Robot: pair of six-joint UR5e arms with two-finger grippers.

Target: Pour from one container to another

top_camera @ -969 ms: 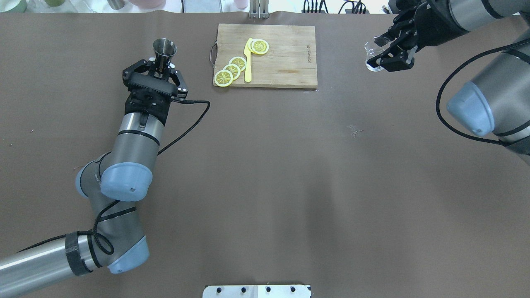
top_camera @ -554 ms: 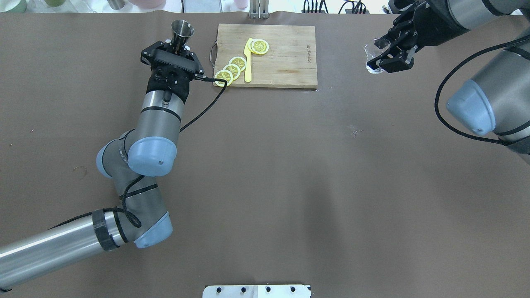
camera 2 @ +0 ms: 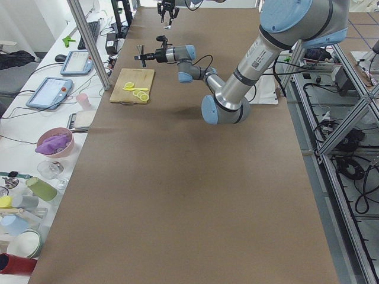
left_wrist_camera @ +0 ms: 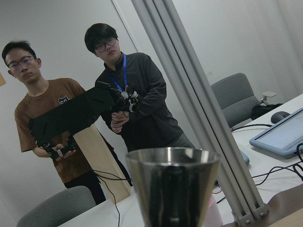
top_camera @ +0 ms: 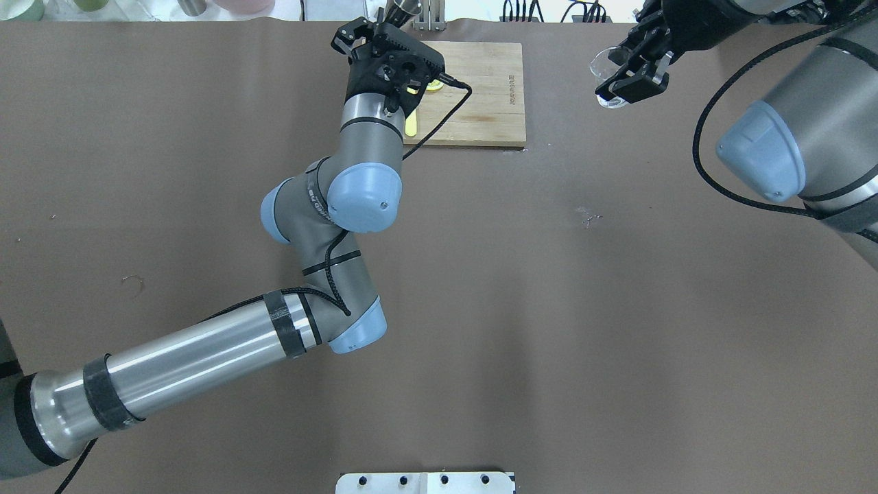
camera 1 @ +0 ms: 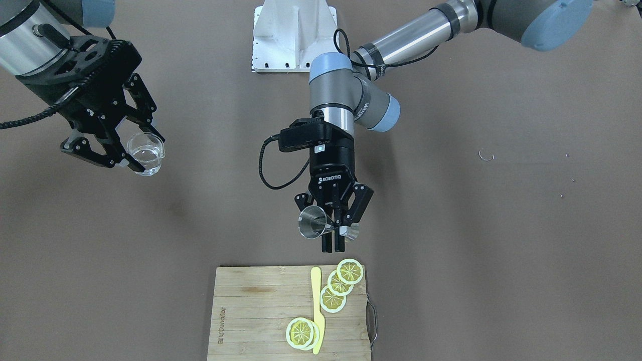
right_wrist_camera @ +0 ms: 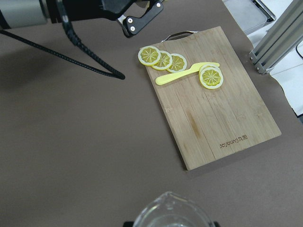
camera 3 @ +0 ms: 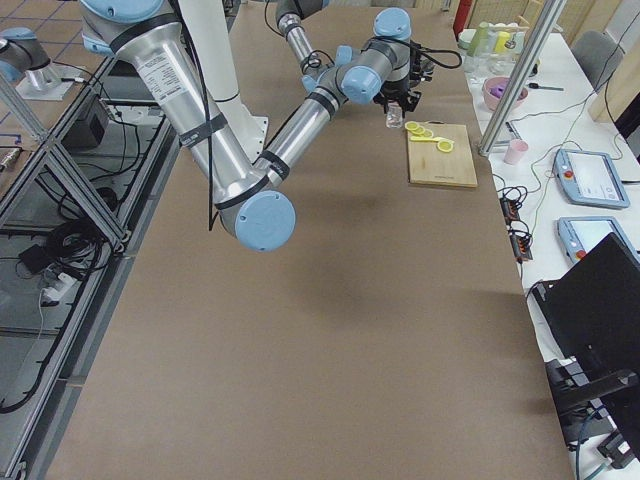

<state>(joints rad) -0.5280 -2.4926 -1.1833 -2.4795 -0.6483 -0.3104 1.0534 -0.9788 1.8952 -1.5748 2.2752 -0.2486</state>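
Between the closed fingers of the left hand (camera 1: 333, 235) sits the one jigger (camera 1: 316, 222), clamped at its narrow waist and held in the air just short of the cutting board (camera 1: 251, 311). In the front view its wider cone shows on the right arm's side of the fingers and its smaller cone on the other. The right hand (camera 1: 118, 145) is closed on the one glass cup (camera 1: 146, 153), held clear of the table (camera 1: 501, 250) and well apart from the jigger.

One yellow knife (camera 1: 316, 311) lies on the board. Three lemon slices (camera 1: 339, 282) overlap in a row beside it. A further slice lies against the blade; whether a second one is tucked under it I cannot tell.

A second ago the left hand was off to the left of the board. It has since swung across and now hides the slices in the overhead view. The right hand has edged toward the table's far side and the board.

The left forearm reaches level toward the far edge with its elbow bent over the table. The right wrist angles down from the far right corner.
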